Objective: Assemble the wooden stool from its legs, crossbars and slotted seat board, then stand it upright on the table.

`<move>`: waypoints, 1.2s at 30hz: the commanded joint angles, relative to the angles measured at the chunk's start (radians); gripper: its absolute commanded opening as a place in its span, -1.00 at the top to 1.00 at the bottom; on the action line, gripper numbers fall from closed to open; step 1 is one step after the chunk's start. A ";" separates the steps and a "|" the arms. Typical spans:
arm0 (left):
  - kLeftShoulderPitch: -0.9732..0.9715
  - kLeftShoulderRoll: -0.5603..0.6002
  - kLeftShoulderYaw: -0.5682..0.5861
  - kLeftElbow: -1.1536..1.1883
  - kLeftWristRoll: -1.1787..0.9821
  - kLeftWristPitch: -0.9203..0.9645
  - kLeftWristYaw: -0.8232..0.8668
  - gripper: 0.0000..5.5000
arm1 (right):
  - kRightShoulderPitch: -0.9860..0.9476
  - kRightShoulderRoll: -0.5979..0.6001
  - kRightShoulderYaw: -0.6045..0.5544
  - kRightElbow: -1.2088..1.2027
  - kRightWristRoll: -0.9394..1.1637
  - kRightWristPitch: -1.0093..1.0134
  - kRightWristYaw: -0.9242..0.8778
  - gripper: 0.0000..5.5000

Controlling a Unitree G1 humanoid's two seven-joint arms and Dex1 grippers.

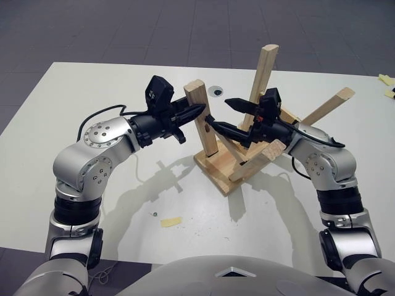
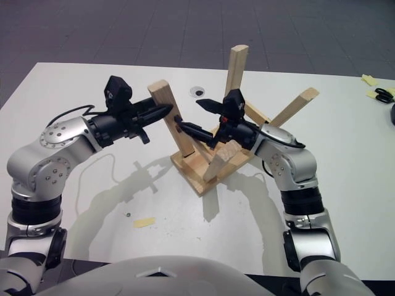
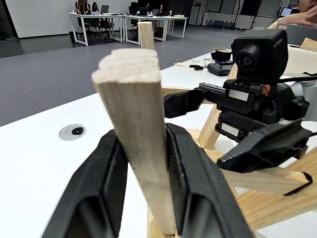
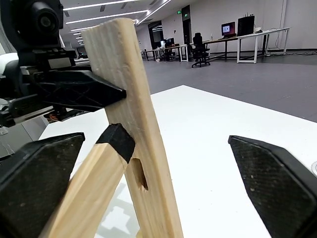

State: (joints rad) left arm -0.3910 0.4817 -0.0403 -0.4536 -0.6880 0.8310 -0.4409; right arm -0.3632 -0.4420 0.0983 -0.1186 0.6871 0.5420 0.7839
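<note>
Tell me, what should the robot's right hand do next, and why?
Probably shut the right gripper on the crossbar and nudge its end into the empty hole in the leg. The crossbar lies between its open fingers, and the left gripper holds that leg.

We are looking at the seat board lying flat on the table, in the middle before us. The left leg is rising from the board's left end, the back leg is standing behind it, and the right leg is leaning out to the right. A crossbar is slanting between the left leg and the board. Our left gripper is clamping the left leg near its top from the left side. Our right gripper is hanging just right of that leg, fingers spread, in front of the back leg. A grommet is sitting behind the left leg, and a tape scrap is lying nearer us, left of the board.
</note>
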 commanded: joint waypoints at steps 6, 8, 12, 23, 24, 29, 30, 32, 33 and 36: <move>0.012 -0.024 -0.021 -0.005 0.041 0.028 0.040 0.63 | 0.076 0.026 0.040 -0.047 -0.056 0.046 -0.042 -0.96; 0.008 -0.024 -0.018 -0.005 0.042 0.028 0.036 0.63 | 0.081 0.031 0.043 -0.056 -0.056 0.048 -0.045 -0.96; -0.008 -0.028 -0.008 -0.009 0.037 0.020 0.033 0.63 | 0.081 0.045 0.023 -0.066 -0.030 0.058 -0.050 -0.96; -0.025 -0.036 0.040 -0.045 0.002 0.038 0.040 0.63 | -0.052 0.066 -0.173 -0.070 0.148 0.166 -0.107 -0.96; -0.029 -0.039 0.043 -0.045 0.001 0.039 0.044 0.63 | -0.057 0.068 -0.173 -0.072 0.146 0.168 -0.109 -0.96; -0.056 -0.053 0.058 -0.037 0.006 0.033 0.065 0.63 | -0.048 0.070 -0.137 -0.097 0.127 0.177 -0.103 -0.96; -0.058 -0.054 0.060 -0.038 0.006 0.033 0.067 0.63 | -0.041 0.067 -0.118 -0.092 0.106 0.175 -0.101 -0.96; -0.064 -0.056 0.061 -0.038 0.006 0.033 0.070 0.63 | -0.022 0.056 -0.075 -0.076 0.058 0.170 -0.096 -0.96; -0.067 -0.057 0.060 -0.038 0.006 0.033 0.071 0.63 | -0.011 0.053 -0.053 -0.056 0.021 0.163 -0.106 -0.96; -0.068 -0.056 0.054 -0.041 0.006 0.035 0.070 0.63 | 0.020 0.043 -0.005 -0.015 -0.076 0.122 -0.115 -0.96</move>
State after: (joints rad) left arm -0.4255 0.4278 -0.0044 -0.4849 -0.6886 0.8732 -0.3744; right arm -0.3691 -0.3806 0.0611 -0.1650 0.6810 0.6907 0.6853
